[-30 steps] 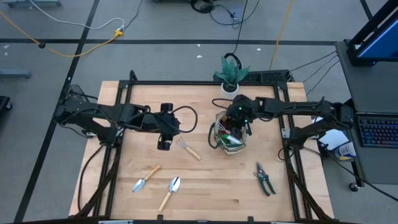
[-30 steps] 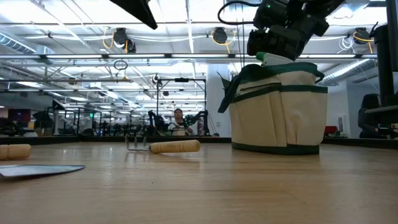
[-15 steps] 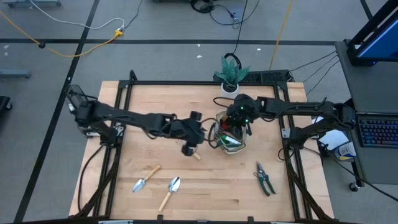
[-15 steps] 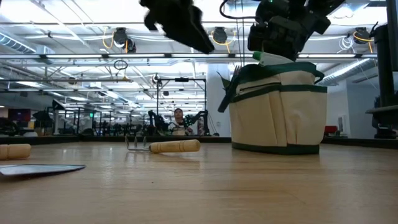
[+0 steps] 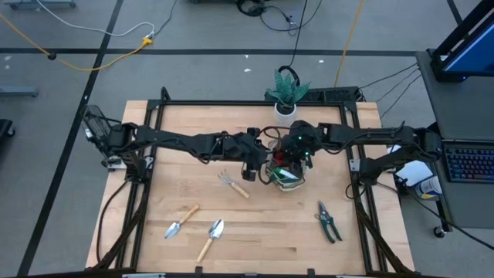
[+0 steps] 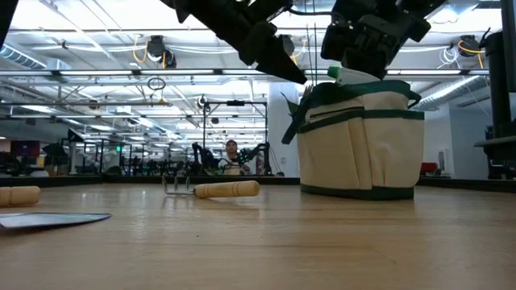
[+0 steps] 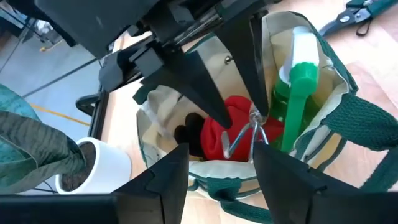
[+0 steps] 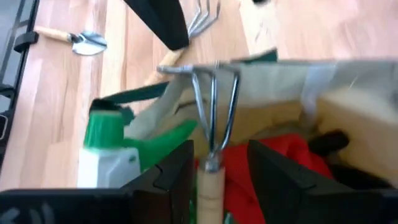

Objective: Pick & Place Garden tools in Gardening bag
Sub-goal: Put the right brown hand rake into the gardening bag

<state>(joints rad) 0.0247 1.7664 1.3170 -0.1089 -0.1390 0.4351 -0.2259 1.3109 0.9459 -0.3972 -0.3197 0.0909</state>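
The tan gardening bag [image 5: 284, 174] [image 6: 363, 137] stands upright on the table's right half. In it are a red piece [image 7: 214, 134] and a green-and-white bottle [image 7: 298, 68]. My right gripper [image 8: 219, 180] [image 5: 293, 153] is open over the bag's mouth. A wooden-handled hand rake [image 8: 211, 118] lies between its fingers, tines pointing out over the bag's rim. My left gripper [image 7: 214, 186] [image 5: 259, 157] hangs open beside the bag's left side, pointing at the mouth. Another hand rake [image 5: 233, 184], two trowels [image 5: 181, 222] [image 5: 211, 238] and the shears [image 5: 329, 222] lie flat on the table. My right gripper has its fingers on either side of the rake's wooden handle [image 8: 209, 183], lying along it and slanting down into the bag. A gap shows between the handle and one finger [image 8: 273, 180]. Whether the other finger touches it I cannot tell.
A green plant in a white pot [image 5: 287, 94] stands at the far edge behind the bag. The two arms sit close together over the bag. Bare wood lies at the near middle and far left of the table.
My left gripper has swept from the table's middle toward the right edge and downward, passing over the lying rake, and now hangs beside the bag. The tools on the table and the bag have stayed where they were.
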